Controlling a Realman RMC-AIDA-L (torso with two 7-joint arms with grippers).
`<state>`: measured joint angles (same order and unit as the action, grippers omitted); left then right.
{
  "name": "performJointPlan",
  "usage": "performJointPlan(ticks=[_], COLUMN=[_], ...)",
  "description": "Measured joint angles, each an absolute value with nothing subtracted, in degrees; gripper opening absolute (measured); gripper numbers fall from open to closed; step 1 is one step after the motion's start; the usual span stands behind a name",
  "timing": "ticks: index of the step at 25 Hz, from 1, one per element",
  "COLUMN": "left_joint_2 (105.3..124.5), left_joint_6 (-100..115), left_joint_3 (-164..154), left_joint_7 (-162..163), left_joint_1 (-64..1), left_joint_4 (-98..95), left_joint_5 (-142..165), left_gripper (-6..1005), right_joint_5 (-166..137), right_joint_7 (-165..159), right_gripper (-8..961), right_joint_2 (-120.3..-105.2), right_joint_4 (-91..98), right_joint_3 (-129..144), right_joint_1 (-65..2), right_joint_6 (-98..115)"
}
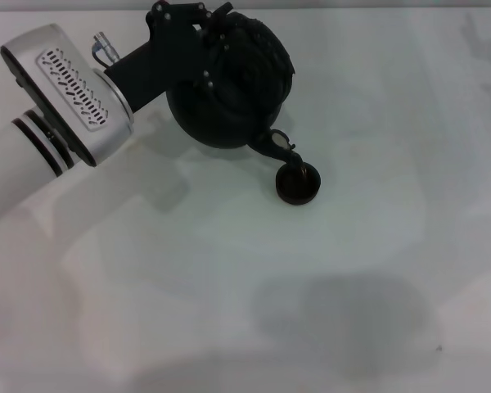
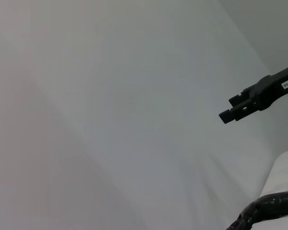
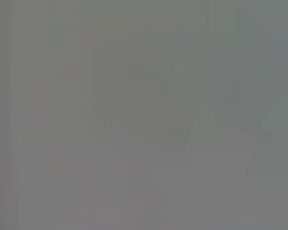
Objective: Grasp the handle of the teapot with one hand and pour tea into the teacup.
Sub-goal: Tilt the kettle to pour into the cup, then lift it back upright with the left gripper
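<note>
In the head view my left gripper (image 1: 217,41) is shut on the handle (image 1: 266,51) of the black teapot (image 1: 221,110) and holds the pot lifted and tipped. The pot's spout (image 1: 278,146) points down, right above the small black teacup (image 1: 298,183), which stands on the white table. In the left wrist view two dark fingertips show, along with a piece of the rough-wrapped handle (image 2: 269,210) at the frame's edge. The right gripper is out of view, and the right wrist view shows only bare surface.
The white table (image 1: 352,270) spreads out around the cup. My left arm's silver forearm (image 1: 65,90) reaches in from the far left. A faint shadow (image 1: 344,315) lies on the table in front.
</note>
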<state>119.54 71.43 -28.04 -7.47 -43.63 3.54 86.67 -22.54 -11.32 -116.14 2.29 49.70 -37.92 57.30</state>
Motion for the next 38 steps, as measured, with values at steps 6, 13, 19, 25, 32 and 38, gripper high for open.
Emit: performJointPlan(ticks=[6, 13, 19, 25, 32, 38], left_joint_2=[119.46, 119.36, 119.35, 119.36, 119.36, 119.36], left_joint_6=[71.3, 71.21, 71.19, 71.18, 71.19, 71.19], left_joint_3=[-28.04, -28.04, -28.04, -28.04, -28.04, -28.04], left_joint_7=[-7.55, -8.86, -8.9, -8.9, -8.89, -8.87], left_joint_1=[-43.63, -43.6, -43.59, -43.95, -44.02, -44.03], left_joint_4=[3.38, 3.09, 2.7, 2.66, 2.63, 2.63], left_joint_5=[86.71, 87.68, 87.95, 87.99, 87.99, 87.99], left_gripper=[99, 98, 98, 99, 99, 98], right_joint_5=[-22.41, -22.4, -22.32, -22.31, -22.32, -22.32], right_joint_7=[-11.34, -11.34, -11.34, -11.34, -11.42, -11.43], right_gripper=[825, 825, 825, 825, 825, 825], right_joint_2=[-116.18, -116.19, -116.19, -116.19, -116.19, -116.19], right_joint_4=[2.28, 2.28, 2.28, 2.28, 2.2, 2.2], right_joint_3=[49.66, 49.65, 49.65, 49.65, 49.66, 49.65], right_joint_1=[-37.81, -37.94, -37.97, -37.97, -37.97, -37.97], right_joint_6=[57.39, 57.46, 57.51, 57.51, 57.6, 57.53])
